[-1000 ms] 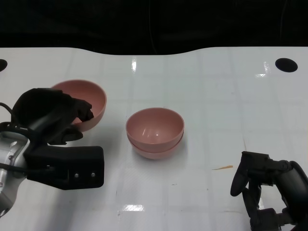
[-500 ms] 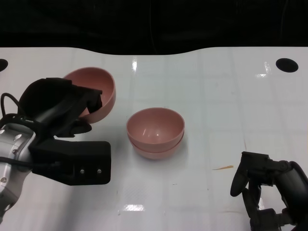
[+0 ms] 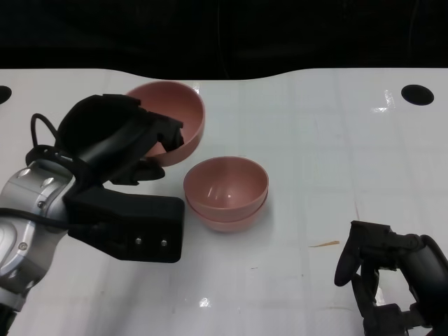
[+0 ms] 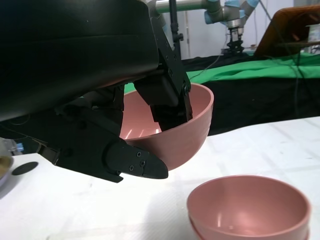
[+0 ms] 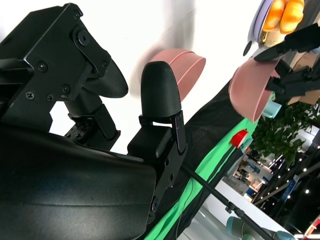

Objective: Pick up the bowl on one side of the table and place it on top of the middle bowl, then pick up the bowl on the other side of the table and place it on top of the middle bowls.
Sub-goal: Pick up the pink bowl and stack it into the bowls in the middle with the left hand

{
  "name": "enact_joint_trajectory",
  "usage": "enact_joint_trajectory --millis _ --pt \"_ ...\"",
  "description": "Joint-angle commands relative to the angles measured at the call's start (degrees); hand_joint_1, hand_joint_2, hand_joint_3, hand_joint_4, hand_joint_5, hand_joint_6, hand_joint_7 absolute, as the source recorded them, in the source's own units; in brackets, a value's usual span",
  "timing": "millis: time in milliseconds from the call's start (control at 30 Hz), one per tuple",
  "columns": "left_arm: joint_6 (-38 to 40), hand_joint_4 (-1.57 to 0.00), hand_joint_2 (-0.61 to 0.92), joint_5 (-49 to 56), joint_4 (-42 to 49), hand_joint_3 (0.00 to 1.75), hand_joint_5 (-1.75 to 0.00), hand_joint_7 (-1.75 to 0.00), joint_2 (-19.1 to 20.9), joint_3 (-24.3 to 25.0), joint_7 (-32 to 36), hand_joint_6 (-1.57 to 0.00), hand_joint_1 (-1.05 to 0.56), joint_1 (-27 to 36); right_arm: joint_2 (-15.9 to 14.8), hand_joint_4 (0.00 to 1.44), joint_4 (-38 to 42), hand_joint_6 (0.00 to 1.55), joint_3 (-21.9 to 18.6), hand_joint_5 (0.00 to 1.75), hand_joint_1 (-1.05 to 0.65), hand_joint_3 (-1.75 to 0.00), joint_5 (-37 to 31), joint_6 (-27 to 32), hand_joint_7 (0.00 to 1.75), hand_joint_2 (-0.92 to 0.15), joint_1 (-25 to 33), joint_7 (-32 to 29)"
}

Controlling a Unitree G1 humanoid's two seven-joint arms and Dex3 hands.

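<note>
Left hand (image 3: 122,143) has carried the tilted pink bowl (image 3: 178,119) up and toward the stacked bowls (image 3: 225,192), fingers gripping its rim, right hand (image 3: 381,269) empty, fingers apart

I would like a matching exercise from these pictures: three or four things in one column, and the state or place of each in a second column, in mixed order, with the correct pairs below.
Things:
1. pink plastic bowl with black fingers over its rim
2. stack of two pink bowls
3. right black hand
4. small orange sliver on the white table

States or places:
A. lies flat between the stack and the right hand
B. holds nothing, low near the table's front edge
C. lifted and tilted in the left hand
D. stands nested in the middle of the table

Pairs: 1-C, 2-D, 3-B, 4-A
</note>
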Motion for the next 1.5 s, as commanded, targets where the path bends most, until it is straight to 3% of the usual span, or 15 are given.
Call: enact_joint_trajectory --millis 33,133,300,400,467,567,700,833,933,1033,1233,1333,1500 --pt "0.4 -0.59 0.92 -0.8 -0.8 0.22 -1.74 -1.33 -0.2 -0.5 -2.6 -0.68 -0.26 -1.7 -0.7 0.93 0.2 0.81 -0.1 1.75 0.01 -1.64 -0.2 -0.2 1.52 -0.19 -0.1 0.1" --pt "0.3 -0.57 0.92 -0.9 -0.6 0.23 -1.73 -1.28 -0.8 -1.2 -4.5 -0.69 -0.27 -2.8 -0.7 0.93 0.0 0.81 0.0 1.75 0.00 -1.64 -0.2 -0.2 1.52 -0.19 -0.1 0.2" --pt "-1.8 -0.68 0.92 -3.1 1.8 0.34 -1.46 -0.94 -1.9 -1.6 -5.7 -0.82 -0.27 -4.7 -0.7 0.93 -0.3 0.80 0.2 1.75 0.00 -1.64 -0.5 0.0 1.52 -0.20 0.1 0.1" --pt "-2.6 -0.70 0.89 -4.3 3.4 0.35 -1.47 -1.27 -2.6 -1.9 -5.9 -0.71 -0.26 -5.6 -0.7 0.93 -0.8 0.80 0.5 1.75 0.00 -1.63 -1.2 0.5 1.52 -0.20 0.3 0.1" --pt "-2.1 -0.66 0.87 -5.3 3.8 0.38 -1.53 -1.36 -2.9 -2.2 -7.6 -0.67 -0.26 -6.3 -0.6 0.92 -1.1 0.80 0.6 1.75 0.00 -1.63 -1.4 1.0 1.52 -0.20 0.5 0.2" --pt "-2.1 -0.66 0.85 -5.9 4.0 0.41 -1.51 -1.31 -3.4 -2.5 -8.8 -0.71 -0.28 -6.9 -0.5 0.91 -1.4 0.80 0.9 1.75 0.00 -1.63 -1.4 1.1 1.52 -0.20 0.6 0.1" --pt "-3.4 -0.67 0.88 -6.0 5.2 0.35 -1.53 -1.37 -3.9 -3.3 -8.0 -0.70 -0.27 -7.3 -0.6 0.91 -1.5 0.80 1.0 1.75 0.00 -1.62 -1.4 1.1 1.52 -0.20 0.6 0.0" --pt "-5.6 -0.67 0.79 -6.0 7.2 0.60 -1.55 -1.39 -4.4 -4.3 -7.5 -0.71 -0.25 -7.9 -0.4 0.92 -1.5 0.80 1.2 1.75 0.00 -1.62 -1.5 1.2 1.52 -0.20 0.5 -0.2" --pt "-6.2 -0.64 0.76 -6.0 7.9 0.62 -1.63 -1.48 -4.6 -4.8 -7.9 -0.67 -0.26 -8.2 -0.4 0.92 -1.7 0.81 1.3 1.75 0.01 -1.63 -2.0 1.5 1.52 -0.20 0.5 -0.4" --pt "-7.4 -0.65 0.75 -5.8 8.5 0.61 -1.53 -1.39 -4.4 -5.2 -7.8 -0.68 -0.27 -8.4 -0.3 0.92 -2.0 0.81 1.4 1.75 0.01 -1.63 -2.4 1.8 1.53 -0.20 0.5 -0.5" --pt "-11.0 -0.69 0.79 -4.4 11.0 0.56 -1.51 -1.29 -3.8 -6.5 -6.7 -0.71 -0.30 -9.5 0.0 0.90 -2.2 0.80 1.5 1.75 0.01 -1.64 -2.8 1.9 1.52 -0.19 0.4 -0.5" --pt "-11.5 -0.72 0.90 -3.5 11.2 0.23 -1.37 -0.70 -3.5 -7.3 -7.8 -0.87 -0.32 -10.3 -0.1 0.90 -2.1 0.80 1.5 1.75 0.02 -1.63 -2.9 1.9 1.53 -0.18 0.4 -0.4" --pt "-13.0 -0.76 0.92 -2.1 11.9 0.14 -1.14 -0.37 -2.6 -8.6 -9.1 -0.99 -0.34 -11.7 -0.1 0.91 -2.2 0.80 1.6 1.75 0.00 -1.63 -3.0 1.8 1.53 -0.19 0.4 -0.4"
